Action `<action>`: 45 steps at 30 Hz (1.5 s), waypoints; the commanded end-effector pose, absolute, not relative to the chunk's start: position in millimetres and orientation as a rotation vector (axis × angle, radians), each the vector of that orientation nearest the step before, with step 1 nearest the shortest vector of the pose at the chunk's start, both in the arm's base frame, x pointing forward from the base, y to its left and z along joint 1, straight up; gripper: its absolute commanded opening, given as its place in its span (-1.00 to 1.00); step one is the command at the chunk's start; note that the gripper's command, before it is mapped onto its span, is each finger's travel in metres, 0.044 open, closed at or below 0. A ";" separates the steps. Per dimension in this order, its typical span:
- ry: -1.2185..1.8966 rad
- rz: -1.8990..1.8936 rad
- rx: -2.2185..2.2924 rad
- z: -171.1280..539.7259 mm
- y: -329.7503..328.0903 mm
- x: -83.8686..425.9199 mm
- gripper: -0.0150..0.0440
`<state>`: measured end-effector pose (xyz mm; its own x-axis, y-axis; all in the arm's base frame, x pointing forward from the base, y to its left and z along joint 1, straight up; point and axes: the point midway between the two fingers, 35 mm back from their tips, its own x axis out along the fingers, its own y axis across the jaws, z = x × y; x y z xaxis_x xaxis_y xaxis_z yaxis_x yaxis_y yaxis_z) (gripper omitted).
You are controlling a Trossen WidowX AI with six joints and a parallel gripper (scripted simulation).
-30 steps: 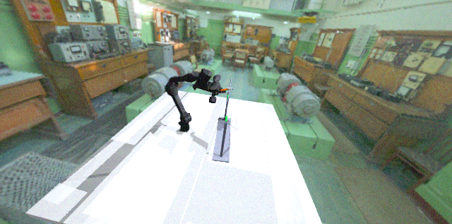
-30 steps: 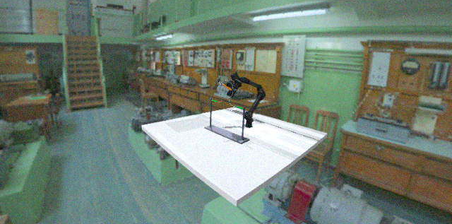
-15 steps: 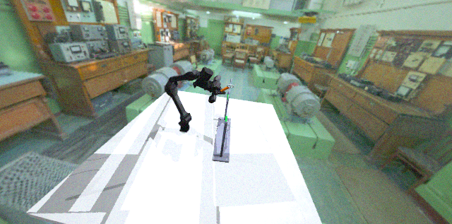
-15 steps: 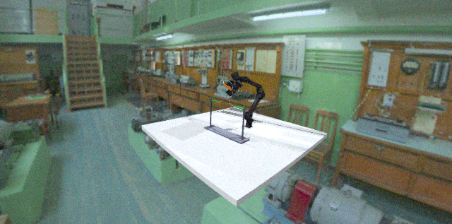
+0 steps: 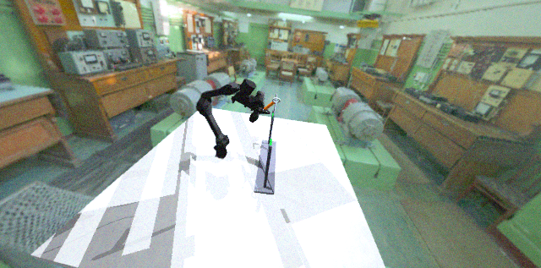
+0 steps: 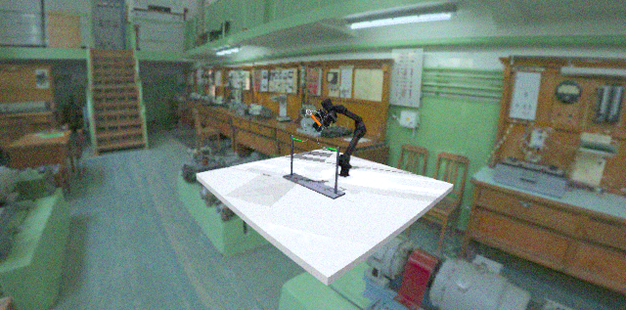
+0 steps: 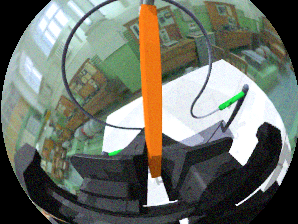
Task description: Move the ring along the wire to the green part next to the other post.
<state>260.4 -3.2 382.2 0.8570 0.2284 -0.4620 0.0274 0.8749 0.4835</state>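
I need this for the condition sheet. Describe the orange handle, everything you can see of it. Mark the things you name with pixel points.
The orange handle (image 5: 269, 106) (image 6: 316, 120) (image 7: 151, 90) is a slim, straight, evenly coloured bar, matt-looking, perhaps plastic or painted. No damage shows. It is held slanted above the table, its upper end meeting the ring (image 5: 279, 101) (image 6: 308, 112) through a grey piece (image 7: 147, 2). The tool (image 5: 265, 111) (image 6: 319, 126) (image 7: 148, 129) grips it near its lower end. Whether the wire touches it, I cannot tell.
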 end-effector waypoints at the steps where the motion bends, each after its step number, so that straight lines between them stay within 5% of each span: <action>1: 0.533 0.094 0.444 382.7 -4.3 260.3 -1.00; 45: 0.502 -0.091 -0.104 379.5 -19.7 261.0 -1.00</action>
<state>261.1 -18.6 378.7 0.8703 -0.0915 -0.4840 0.0603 0.9950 -0.0797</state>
